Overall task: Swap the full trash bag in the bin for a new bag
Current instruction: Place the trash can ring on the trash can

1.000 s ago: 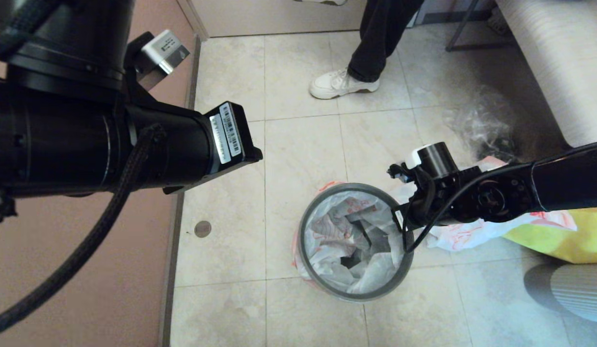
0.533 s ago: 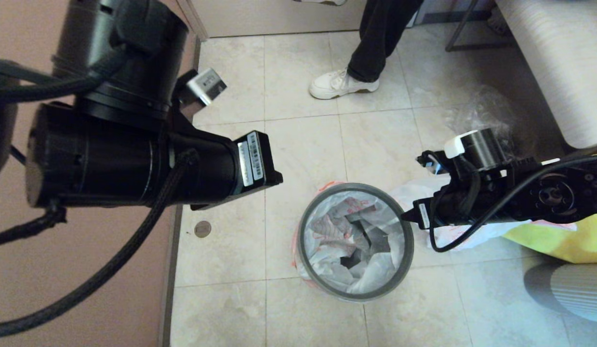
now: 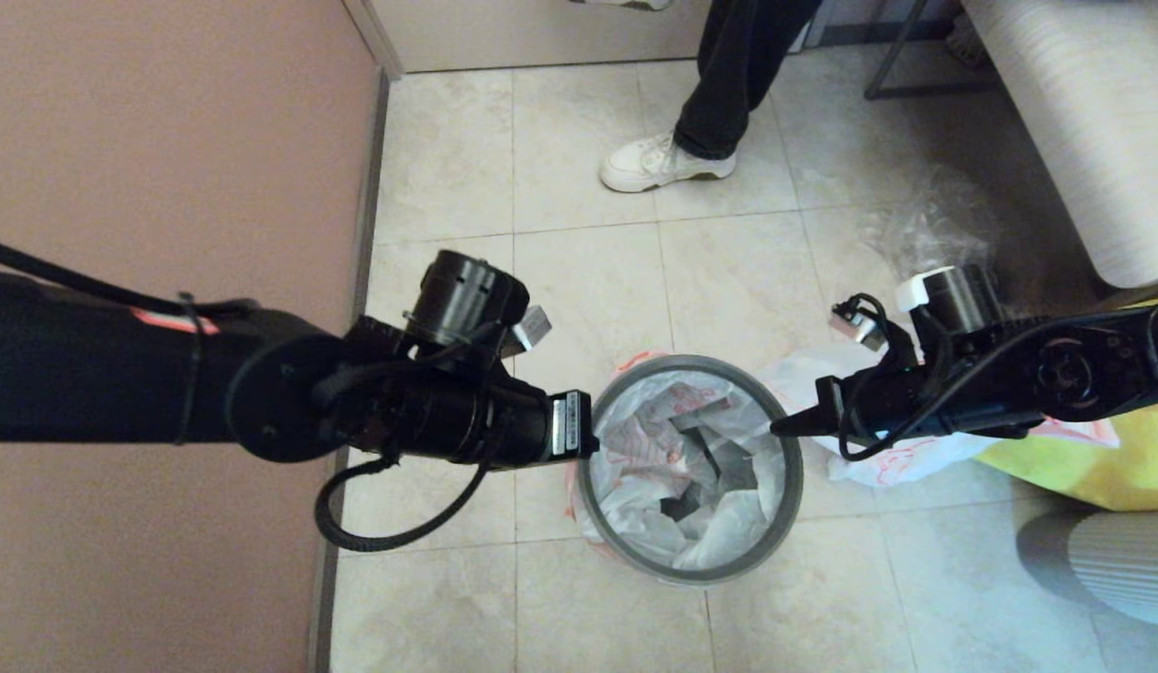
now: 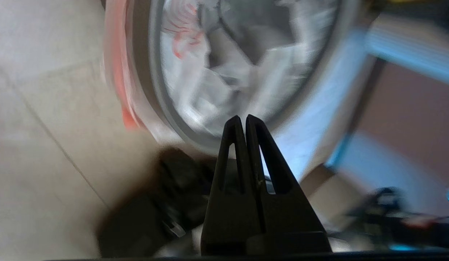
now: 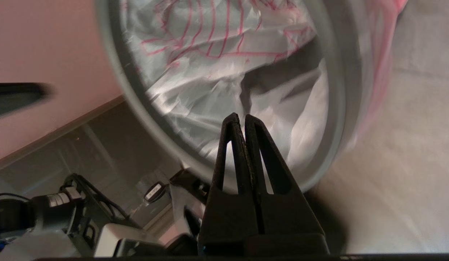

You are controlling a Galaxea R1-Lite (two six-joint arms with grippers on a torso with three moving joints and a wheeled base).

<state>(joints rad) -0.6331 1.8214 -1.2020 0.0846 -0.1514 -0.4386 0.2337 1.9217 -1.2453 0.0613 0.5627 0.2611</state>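
Head view: both shut pincers [image 3: 593, 439] [image 3: 779, 427] flank the bin [image 3: 784, 486] rim.

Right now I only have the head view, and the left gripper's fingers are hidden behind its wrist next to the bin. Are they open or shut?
Observer: Shut. In the left wrist view the left gripper is closed tight, pointing at the rim of the bin.
Operator: Is any plastic caught in it?
Observer: No, nothing is pinched. The bag lies inside the rim, beyond the tips.
Operator: And the right one?
Observer: The right wrist view shows the right gripper shut and empty too, aimed across the rim at the bag's lining.
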